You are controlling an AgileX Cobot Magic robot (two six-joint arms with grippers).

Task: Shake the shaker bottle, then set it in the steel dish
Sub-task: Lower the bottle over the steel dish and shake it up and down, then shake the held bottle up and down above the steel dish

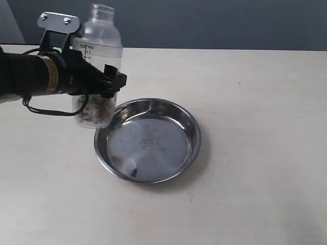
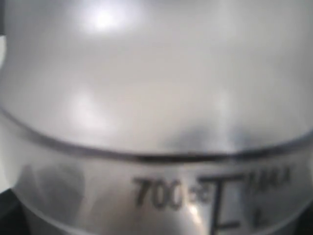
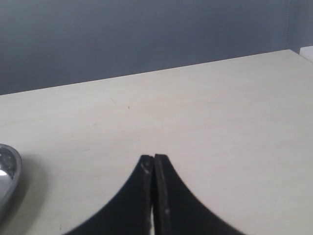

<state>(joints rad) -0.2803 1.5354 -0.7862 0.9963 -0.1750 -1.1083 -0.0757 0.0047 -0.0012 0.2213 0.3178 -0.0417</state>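
Note:
The shaker bottle [image 1: 103, 43] stands upright in the exterior view, clear and frosted, with brown grains [image 1: 97, 110] at its bottom. My left gripper [image 1: 112, 82] reaches in from the left and is shut on the bottle's middle. The bottle's base is just left of the steel dish [image 1: 195, 133]; whether it touches the table I cannot tell. In the left wrist view the shaker bottle [image 2: 156, 93] fills the picture with its "700" mark, hiding the fingers. My right gripper [image 3: 154, 157] is shut on nothing above bare table, out of the exterior view.
The beige table [image 1: 265, 102] stretches right of and in front of the dish. A sliver of the steel dish [image 3: 6, 171] shows at the edge of the right wrist view. A dark wall lies behind the table's far edge.

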